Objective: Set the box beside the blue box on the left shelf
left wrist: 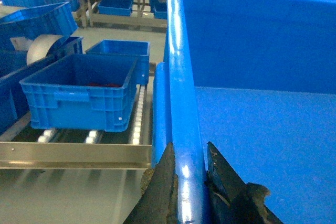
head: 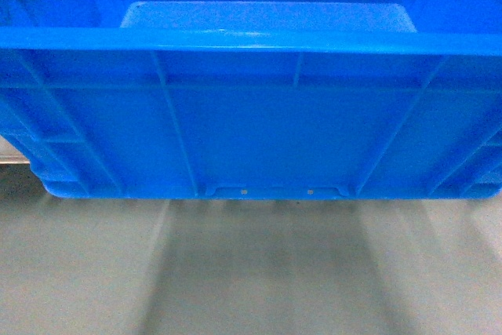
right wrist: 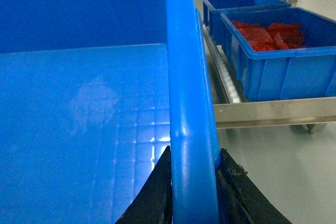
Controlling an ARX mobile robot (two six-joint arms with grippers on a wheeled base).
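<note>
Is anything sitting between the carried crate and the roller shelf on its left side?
Nothing visible does. In the left wrist view the crate, clamped at its rim by the left gripper, borders the roller shelf. The smaller blue box sits further left on the rollers, leaving bare rollers beside the crate.

One large blue box (head: 267, 115) sits clamped between two end effectors, left (left wrist: 190, 182) and right (right wrist: 193, 182); two smaller blue crates (right wrist: 283, 61) lie right of the right end effector; several more crates (left wrist: 84, 93) left of the left one.
</note>
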